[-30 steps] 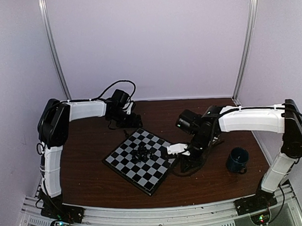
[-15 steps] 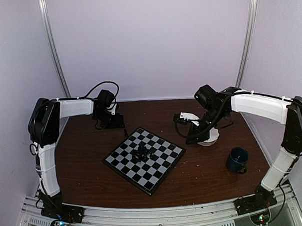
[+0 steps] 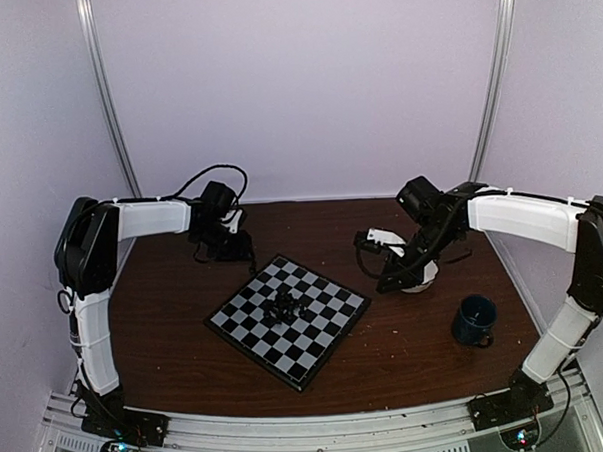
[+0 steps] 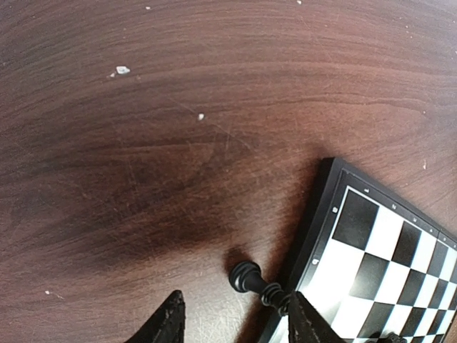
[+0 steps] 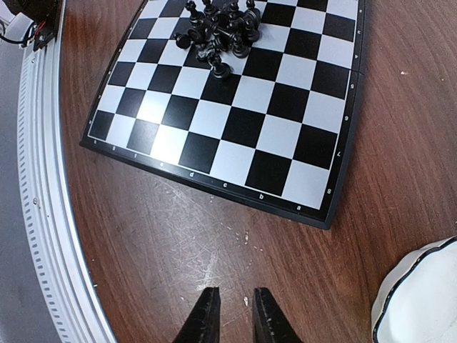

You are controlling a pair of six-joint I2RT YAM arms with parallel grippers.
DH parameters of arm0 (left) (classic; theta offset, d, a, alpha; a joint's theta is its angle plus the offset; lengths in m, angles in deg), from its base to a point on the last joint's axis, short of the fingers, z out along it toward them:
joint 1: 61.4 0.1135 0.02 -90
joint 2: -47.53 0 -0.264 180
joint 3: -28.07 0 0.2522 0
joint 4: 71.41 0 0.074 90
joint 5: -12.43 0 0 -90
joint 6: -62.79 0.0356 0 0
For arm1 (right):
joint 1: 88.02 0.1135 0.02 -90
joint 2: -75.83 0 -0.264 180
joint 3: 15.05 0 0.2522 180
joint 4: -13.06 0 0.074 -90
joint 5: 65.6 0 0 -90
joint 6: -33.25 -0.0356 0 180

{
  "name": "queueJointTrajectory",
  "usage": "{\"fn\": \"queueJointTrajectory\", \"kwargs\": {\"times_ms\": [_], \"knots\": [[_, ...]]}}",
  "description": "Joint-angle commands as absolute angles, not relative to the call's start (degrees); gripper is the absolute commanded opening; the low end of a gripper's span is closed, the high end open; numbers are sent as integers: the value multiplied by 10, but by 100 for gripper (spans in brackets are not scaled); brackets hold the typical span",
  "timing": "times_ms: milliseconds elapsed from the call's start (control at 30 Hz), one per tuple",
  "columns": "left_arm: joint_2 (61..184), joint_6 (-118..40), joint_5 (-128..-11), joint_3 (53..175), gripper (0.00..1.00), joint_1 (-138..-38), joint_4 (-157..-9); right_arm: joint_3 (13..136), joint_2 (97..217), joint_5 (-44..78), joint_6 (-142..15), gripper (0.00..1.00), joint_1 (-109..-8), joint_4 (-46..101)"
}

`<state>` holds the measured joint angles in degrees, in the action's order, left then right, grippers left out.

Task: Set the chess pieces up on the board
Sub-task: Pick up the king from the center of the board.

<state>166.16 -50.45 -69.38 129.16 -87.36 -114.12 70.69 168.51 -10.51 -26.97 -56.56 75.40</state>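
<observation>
Tip: centre the wide left jaws over the toppled piece (image 4: 251, 278) at 11 o'clock off the board (image 4: 378, 236); right jaws narrow, empty.

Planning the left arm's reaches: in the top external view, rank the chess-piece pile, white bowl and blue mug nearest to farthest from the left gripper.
From the left gripper:
1. chess-piece pile, in the middle of the board, just right of the gripper.
2. white bowl, back right.
3. blue mug, front right.

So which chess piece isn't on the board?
The lone piece lying on the table beside the board rim, at the left claw; the others cluster mid-board.
</observation>
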Motion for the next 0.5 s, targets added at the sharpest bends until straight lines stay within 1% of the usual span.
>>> {"fn": "queueJointTrajectory", "kwargs": {"times_ms": [0, 133, 467], "knots": [[1650, -501, -701, 1307, 53, -877, -1144, 689, 1661, -110, -278, 19, -570, 735], [1637, -492, -705, 1303, 58, -882, -1133, 681, 1661, -110, -280, 19, -570, 729], [1654, -493, -699, 1311, 56, -888, -1120, 659, 1666, -113, -283, 19, -577, 708]]}}
